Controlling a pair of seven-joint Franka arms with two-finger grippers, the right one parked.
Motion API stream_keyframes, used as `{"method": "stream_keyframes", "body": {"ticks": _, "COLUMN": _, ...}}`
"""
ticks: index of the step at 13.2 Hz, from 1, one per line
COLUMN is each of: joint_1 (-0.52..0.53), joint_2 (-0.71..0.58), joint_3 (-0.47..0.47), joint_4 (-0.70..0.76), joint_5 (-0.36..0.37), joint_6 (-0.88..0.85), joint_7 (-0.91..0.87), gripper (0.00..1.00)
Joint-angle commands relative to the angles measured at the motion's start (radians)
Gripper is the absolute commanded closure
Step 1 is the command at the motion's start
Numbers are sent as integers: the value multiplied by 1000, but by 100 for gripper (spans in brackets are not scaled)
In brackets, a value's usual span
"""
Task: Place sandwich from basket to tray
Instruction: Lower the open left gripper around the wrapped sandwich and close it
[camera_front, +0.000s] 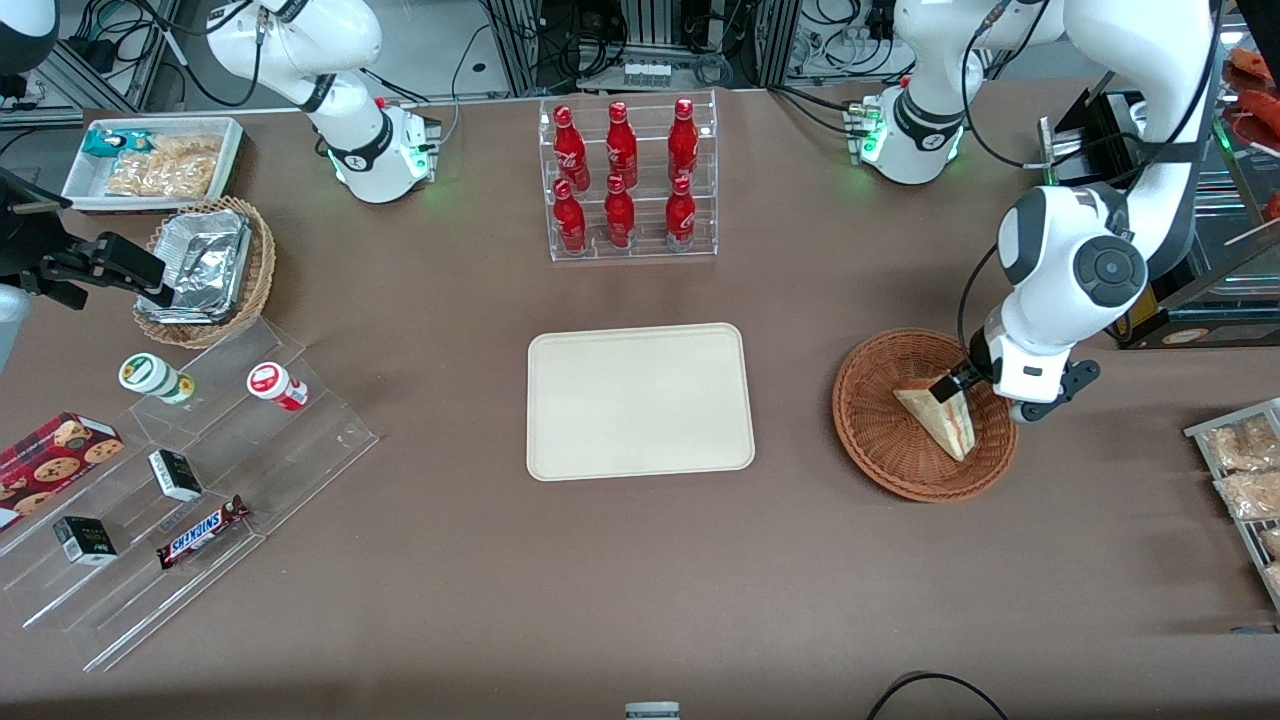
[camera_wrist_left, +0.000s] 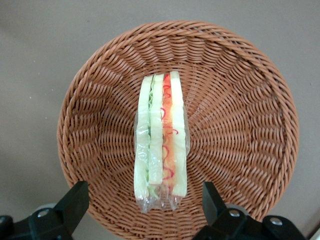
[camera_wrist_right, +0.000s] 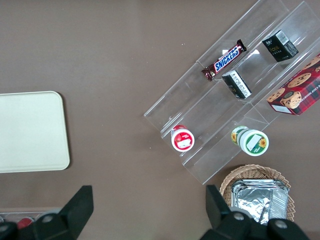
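The sandwich, a plastic-wrapped wedge of pale bread with red and green filling at its edge, lies in the reddish-brown wicker basket toward the working arm's end of the table. My left gripper hangs over the basket just above the sandwich, open, its black fingers spread wider than the wedge and apart from it. The cream tray lies bare at the table's middle, beside the basket.
A clear rack of red bottles stands farther from the front camera than the tray. Toward the parked arm's end are a clear stepped shelf with snacks, a lighter basket with a foil container and a white bin of packets. A snack tray sits at the working arm's table edge.
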Motion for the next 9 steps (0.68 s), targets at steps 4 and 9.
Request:
{"method": "stream_keyframes", "body": {"ticks": 4, "joint_1": -3, "joint_2": 70, "joint_3": -19, "joint_4": 3, "joint_5": -61, "joint_6": 77, "joint_7": -104, "gripper": 0}}
{"method": "stream_keyframes", "body": {"ticks": 9, "joint_1": -3, "joint_2": 107, "joint_3": -19, "joint_4": 6, "joint_5": -57, "joint_6": 108, "joint_7": -90, "gripper": 0}}
